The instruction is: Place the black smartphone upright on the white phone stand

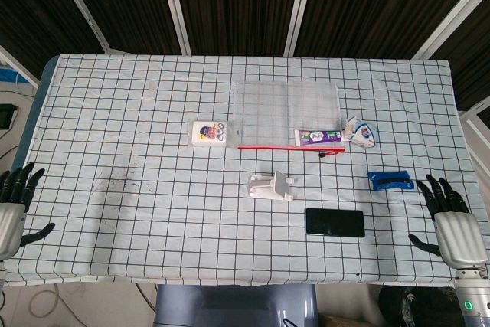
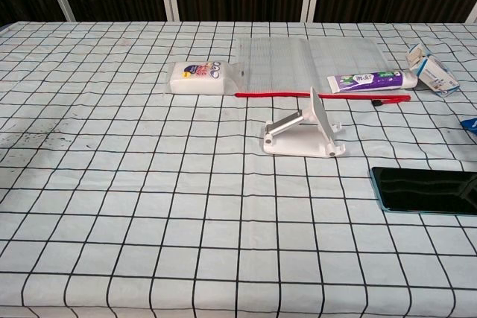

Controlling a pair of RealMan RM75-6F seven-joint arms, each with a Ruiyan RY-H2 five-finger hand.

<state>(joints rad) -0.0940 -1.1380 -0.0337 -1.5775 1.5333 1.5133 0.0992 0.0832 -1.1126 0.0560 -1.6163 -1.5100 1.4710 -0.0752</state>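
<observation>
The black smartphone [image 1: 334, 222] lies flat, screen up, on the checked tablecloth near the front edge; the chest view shows it at the right [image 2: 426, 191]. The white phone stand [image 1: 271, 187] sits just left of and behind it, with nothing on it, its back plate tilted up [image 2: 305, 133]. My right hand [image 1: 452, 223] hovers at the table's right front corner, fingers spread, well right of the phone. My left hand [image 1: 14, 203] hangs off the left edge, fingers spread, holding nothing. Neither hand appears in the chest view.
A clear zip bag [image 1: 286, 112] with a red strip lies behind the stand, a toothpaste tube [image 1: 318, 137] on its corner. A small white packet [image 1: 209, 132] sits left of it, a white-blue carton [image 1: 360, 132] to the right, and a blue object [image 1: 390, 181] near my right hand.
</observation>
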